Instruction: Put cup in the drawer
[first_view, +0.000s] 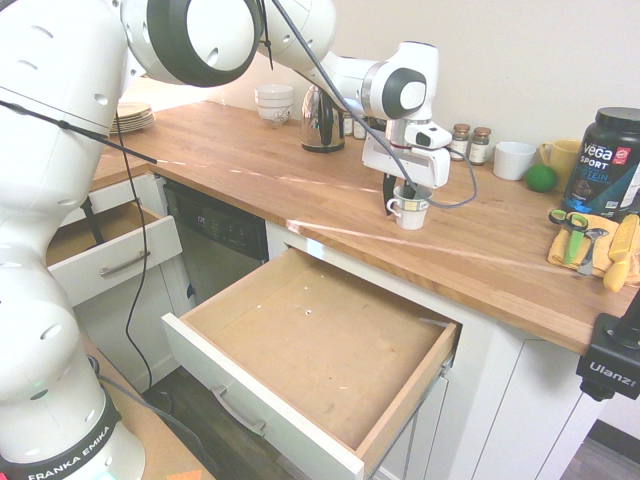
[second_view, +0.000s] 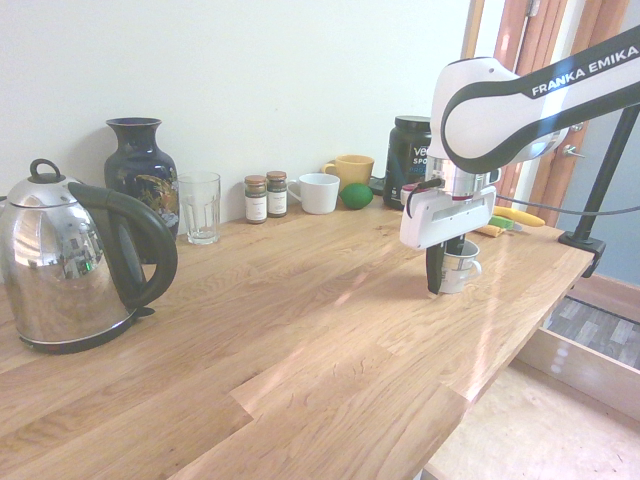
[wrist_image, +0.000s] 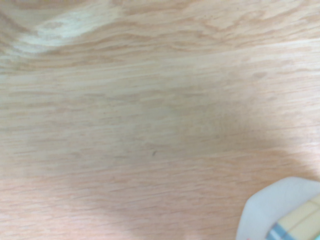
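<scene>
The cup (first_view: 410, 212) (second_view: 463, 270), small and white with a side handle, stands upright on the wooden counter (first_view: 300, 180) just behind the drawer. My gripper (first_view: 401, 198) (second_view: 446, 266) reaches straight down onto it. One dark finger (second_view: 435, 272) is outside the cup's wall, and the other finger goes down into the cup, as the jaws close on the wall. The wrist view shows a corner of the cup (wrist_image: 280, 210) over bare wood. The drawer (first_view: 310, 340) is pulled far out below the counter edge, its brown wood floor bare.
A steel kettle (first_view: 322, 118) (second_view: 70, 260), stacked bowls (first_view: 274, 103) and plates (first_view: 130, 115) stand further along the counter. By the wall are a vase (second_view: 140, 170), a glass (second_view: 200, 207), spice jars (second_view: 266, 197), a plain mug (first_view: 515, 160) and a dark tub (first_view: 610, 160). A smaller drawer (first_view: 110, 255) is also open.
</scene>
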